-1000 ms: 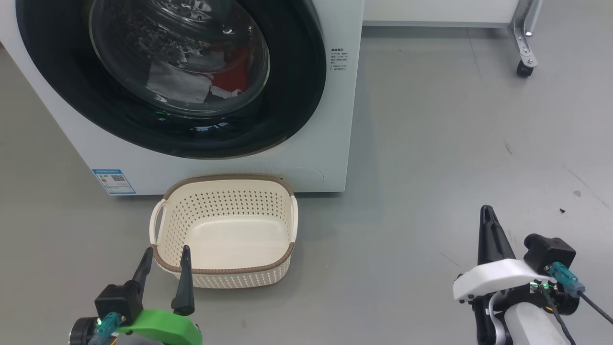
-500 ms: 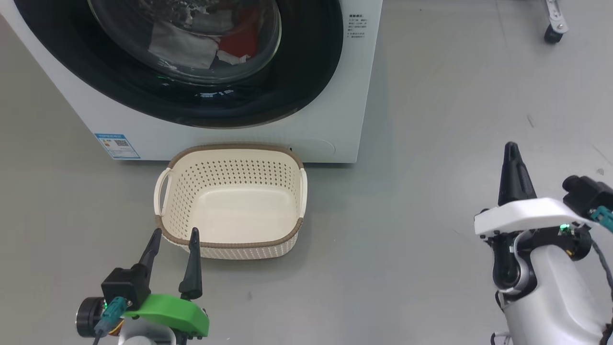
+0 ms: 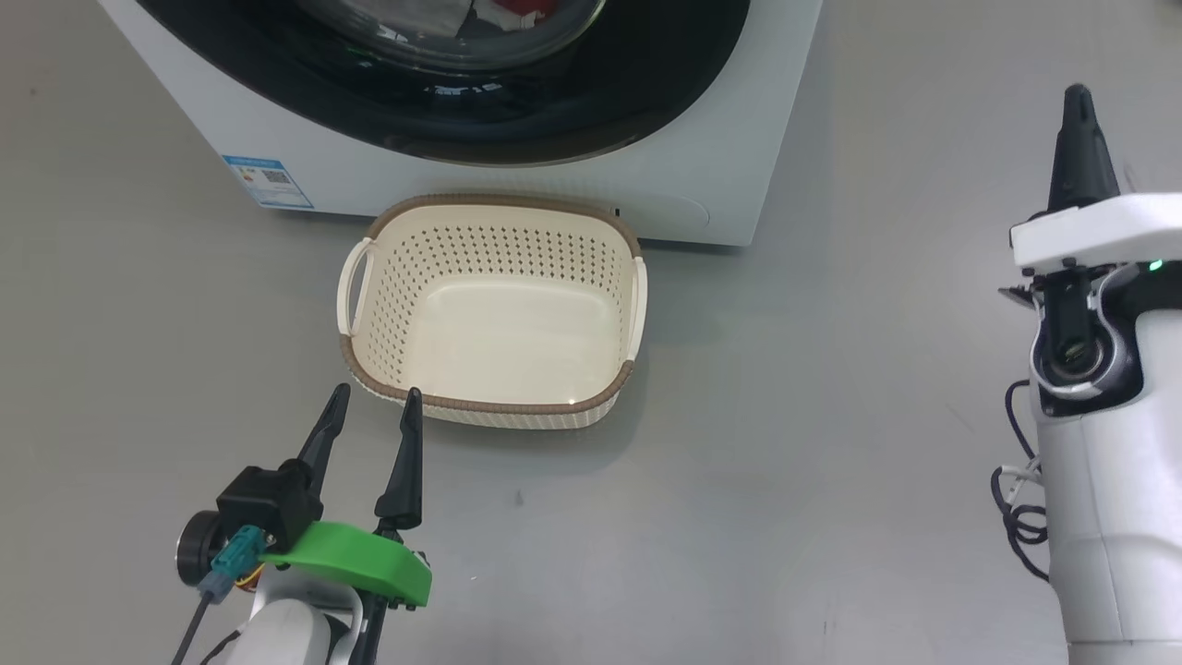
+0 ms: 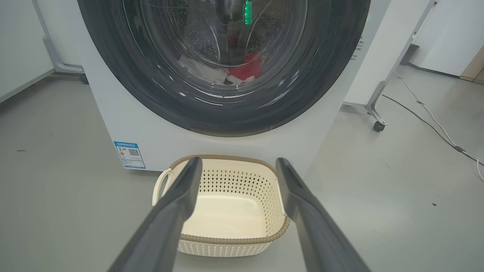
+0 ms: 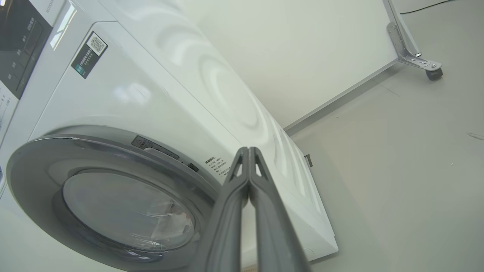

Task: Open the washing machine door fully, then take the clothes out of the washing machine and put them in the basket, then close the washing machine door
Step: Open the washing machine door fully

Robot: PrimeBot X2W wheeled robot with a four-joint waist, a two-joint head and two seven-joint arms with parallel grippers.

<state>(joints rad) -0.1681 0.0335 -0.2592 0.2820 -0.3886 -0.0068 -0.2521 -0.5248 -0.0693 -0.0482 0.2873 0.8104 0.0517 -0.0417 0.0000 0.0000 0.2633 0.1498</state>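
In the head view, the washing machine stands on the grey floor with the washing machine door shut. The basket sits on the floor just before the machine's front bottom edge. The left gripper hovers by the basket's near left corner, fingers spread and grasping nothing. The right gripper is well off to the right, clenched on nothing.

In the left wrist view, the spread fingers frame the basket. Behind the door glass, the red and white clothes lie in the drum. A blue sticker marks the front's lower left corner.

In the right wrist view, the pressed-together fingers point past the door's rim.
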